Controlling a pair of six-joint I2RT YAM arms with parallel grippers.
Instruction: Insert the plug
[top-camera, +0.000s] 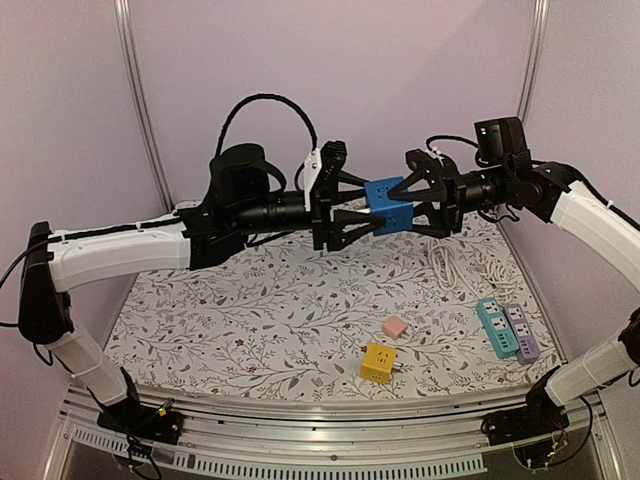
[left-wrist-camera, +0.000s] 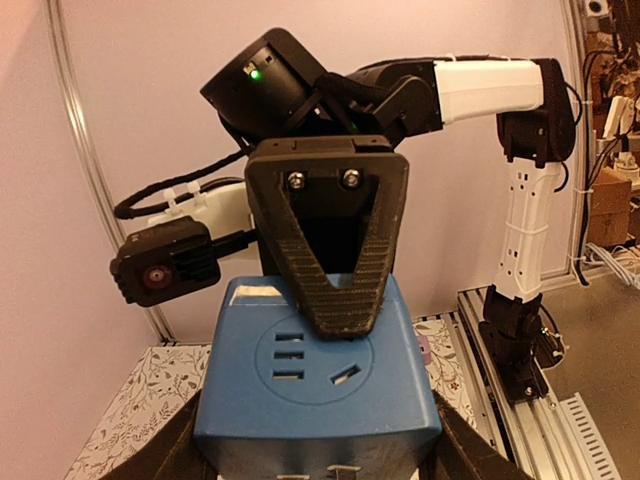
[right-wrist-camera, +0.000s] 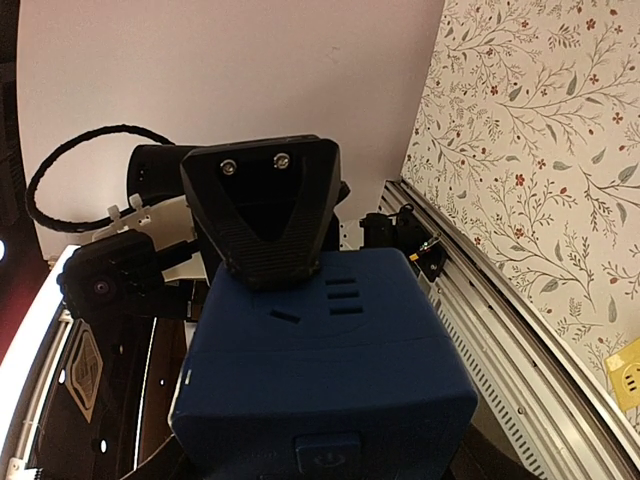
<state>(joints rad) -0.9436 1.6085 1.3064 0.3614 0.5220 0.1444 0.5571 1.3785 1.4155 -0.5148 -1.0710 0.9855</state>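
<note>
A blue cube socket (top-camera: 388, 205) hangs in mid-air above the back of the flowered table, held from both sides. My left gripper (top-camera: 352, 214) is shut on its left side and my right gripper (top-camera: 424, 205) on its right side. In the left wrist view the cube (left-wrist-camera: 320, 390) fills the lower frame between my left gripper's (left-wrist-camera: 320, 450) fingers, and the right gripper's ribbed finger (left-wrist-camera: 330, 270) presses on its socket face. In the right wrist view the cube (right-wrist-camera: 325, 370) sits in my right gripper (right-wrist-camera: 320, 455), power button toward the camera. No plug is inserted in the visible socket holes.
A white cable (top-camera: 455, 265) lies coiled at the right back of the table. A teal power strip (top-camera: 493, 326) and a purple one (top-camera: 521, 332) lie at the right. A yellow cube socket (top-camera: 378, 361) and a small pink adapter (top-camera: 395, 327) sit near the front.
</note>
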